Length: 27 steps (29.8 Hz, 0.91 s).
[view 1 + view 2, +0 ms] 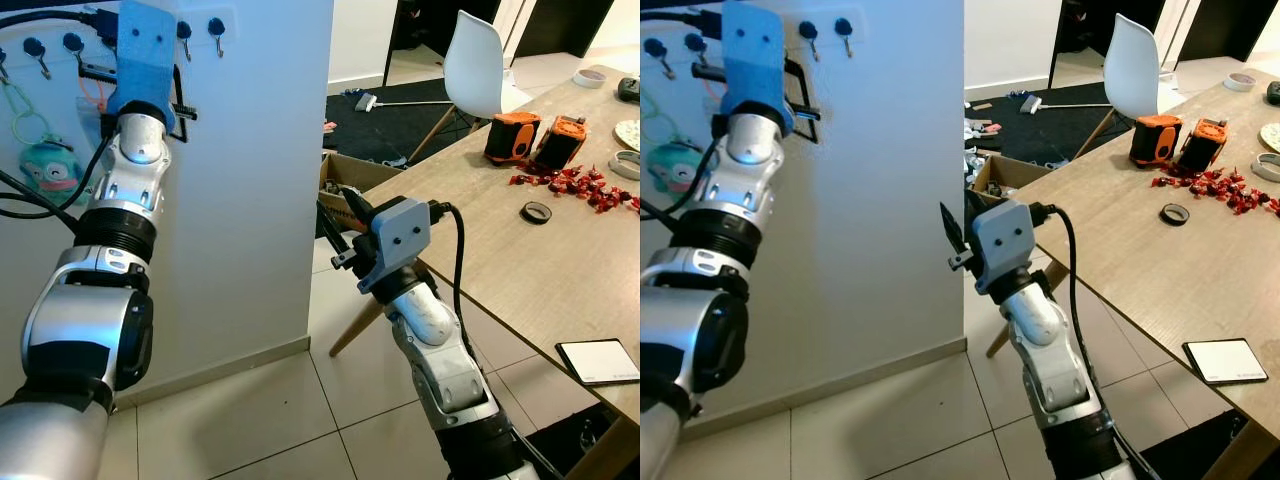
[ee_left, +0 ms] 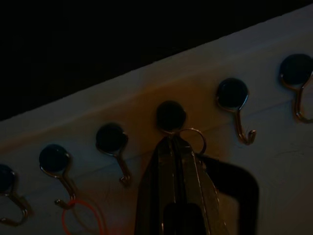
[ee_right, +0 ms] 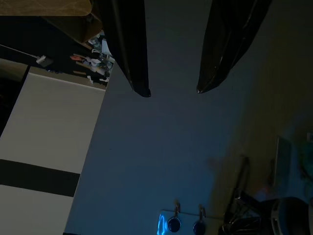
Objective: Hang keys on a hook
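- Left gripper (image 2: 177, 147) was raised against the white wall (image 1: 250, 180), at the row of dark-knobbed hooks (image 2: 236, 105).
- Its fingers (image 2: 171, 166) were pressed together, pinching a metal key ring (image 2: 192, 138). The ring sat right at the middle hook (image 2: 170, 116), touching or just under its knob; couldn't tell if it was actually over the hook wire.
- No keys could be made out on the ring itself, wrist view too dark.
- Orange loop (image 2: 83, 220) hung from a hook further along the row, beside the gripper.
- Head view: the left arm's blue wrist housing (image 1: 145, 55) covered the middle of the hook row; two free hooks (image 1: 200, 35) showed just right of it.
- A teal plush charm (image 1: 48, 170) on a green loop hung from the hooks to the left of the arm.
- Right gripper (image 3: 172, 90) was held low and mid-air, near the wall's corner, fingers spread apart, nothing between them.
- Wooden table (image 1: 480, 230) stood on the right, with two orange-black items (image 1: 535, 138), a scatter of red pieces (image 1: 575, 185), a tape roll (image 1: 536, 212) and a white-faced tablet (image 1: 598, 362) near the front edge.
- White chair (image 1: 475, 65) stood at the far side of the table; an open cardboard box (image 1: 345, 180) sat on the floor past the wall corner.
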Tool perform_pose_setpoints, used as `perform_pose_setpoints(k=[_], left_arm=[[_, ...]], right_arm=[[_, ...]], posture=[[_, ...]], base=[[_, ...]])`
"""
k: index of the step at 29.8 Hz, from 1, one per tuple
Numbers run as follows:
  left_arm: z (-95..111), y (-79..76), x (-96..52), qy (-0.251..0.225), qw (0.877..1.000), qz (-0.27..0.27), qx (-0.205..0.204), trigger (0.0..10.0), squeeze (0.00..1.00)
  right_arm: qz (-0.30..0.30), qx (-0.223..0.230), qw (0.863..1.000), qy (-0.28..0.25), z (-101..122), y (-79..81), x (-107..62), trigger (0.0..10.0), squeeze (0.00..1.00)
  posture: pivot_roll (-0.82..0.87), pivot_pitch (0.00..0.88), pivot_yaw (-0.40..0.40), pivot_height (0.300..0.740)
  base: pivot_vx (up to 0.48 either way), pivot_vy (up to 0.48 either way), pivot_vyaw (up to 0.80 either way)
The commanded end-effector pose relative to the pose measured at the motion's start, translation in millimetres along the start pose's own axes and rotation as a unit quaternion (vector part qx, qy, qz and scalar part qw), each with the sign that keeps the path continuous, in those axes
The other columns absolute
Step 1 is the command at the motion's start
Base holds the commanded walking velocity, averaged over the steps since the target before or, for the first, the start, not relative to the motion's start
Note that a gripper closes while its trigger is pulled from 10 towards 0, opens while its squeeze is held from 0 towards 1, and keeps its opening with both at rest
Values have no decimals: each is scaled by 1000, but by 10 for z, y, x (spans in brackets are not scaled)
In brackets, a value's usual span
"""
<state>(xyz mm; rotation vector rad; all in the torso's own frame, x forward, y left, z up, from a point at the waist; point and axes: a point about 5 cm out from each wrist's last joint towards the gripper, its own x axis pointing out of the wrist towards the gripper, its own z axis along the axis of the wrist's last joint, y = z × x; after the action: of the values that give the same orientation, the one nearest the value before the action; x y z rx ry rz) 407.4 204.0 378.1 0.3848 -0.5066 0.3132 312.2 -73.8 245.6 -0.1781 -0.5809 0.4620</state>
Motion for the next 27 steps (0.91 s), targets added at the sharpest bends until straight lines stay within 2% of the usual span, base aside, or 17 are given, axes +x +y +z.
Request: perform_pose_setpoints(k=[1, 15, 27], left_arm=[[25, -104, -2, -1, 1000, -13, 1, 10000, 0], [-88, -216, -28, 26, 999, -37, 23, 10000, 0], [-89, -145, -4, 31, 999, -16, 20, 10000, 0]], right_arm=[[3, 0, 1000, 3, -24, 30, -19, 10000, 0], [-2, -2, 1000, 4, -22, 25, -39, 10000, 0], [-2, 0, 1000, 5, -23, 32, -41, 10000, 0]], posture=[[13, 201, 53, 740], [2, 207, 67, 740], [8, 217, 62, 740]], base=[[0, 0, 0], [0, 0, 0], [0, 0, 0]])
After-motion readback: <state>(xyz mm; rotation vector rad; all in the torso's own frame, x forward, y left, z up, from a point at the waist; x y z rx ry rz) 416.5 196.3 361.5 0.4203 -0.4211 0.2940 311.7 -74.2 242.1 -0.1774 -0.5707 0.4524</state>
